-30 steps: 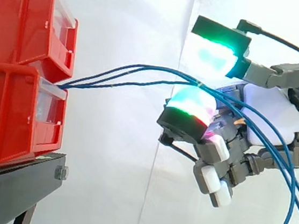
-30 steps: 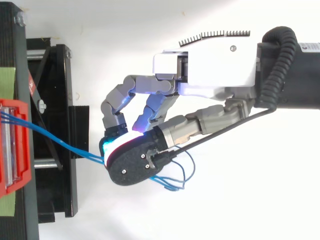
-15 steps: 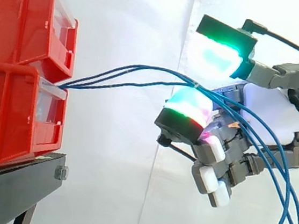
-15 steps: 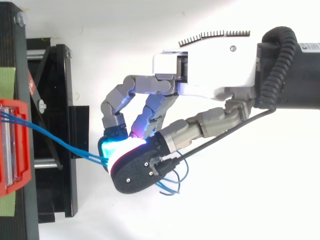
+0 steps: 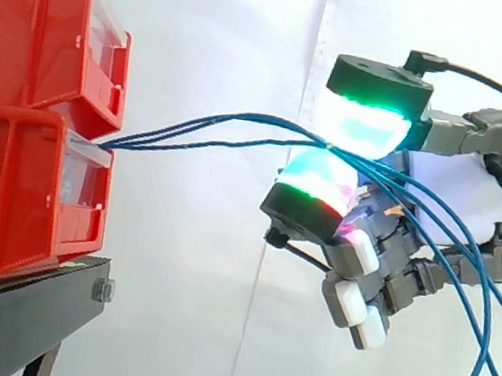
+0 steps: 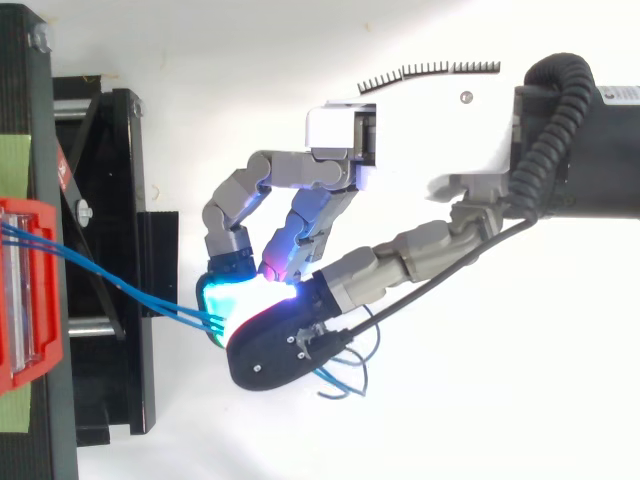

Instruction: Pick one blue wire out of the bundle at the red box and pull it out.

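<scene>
Three blue wires [image 5: 203, 128] run in a bundle from the front of the lower red box [image 5: 14, 197] rightward to my hand [image 5: 468, 190]. A green-glowing thumb pad [image 5: 368, 120] sits on top of the wires. Right beneath them is a green and red glowing fingertip [image 5: 320, 182], so the bundle is pinched between the two. Behind the pinch the wires drop toward the lower right. In the top view the wires [image 6: 130, 290] leave the red box [image 6: 30, 290] and pass through the pinch, coming out on the other side.
A second red box [image 5: 33, 27] is stacked on the lower one, both on a black stand [image 5: 9, 324]. A white curtain hangs behind. Open air lies between the boxes and the hand.
The thumb pad has come down from well above the wires onto them, closing the gap to the lower fingertip. The wires and boxes have barely moved.
</scene>
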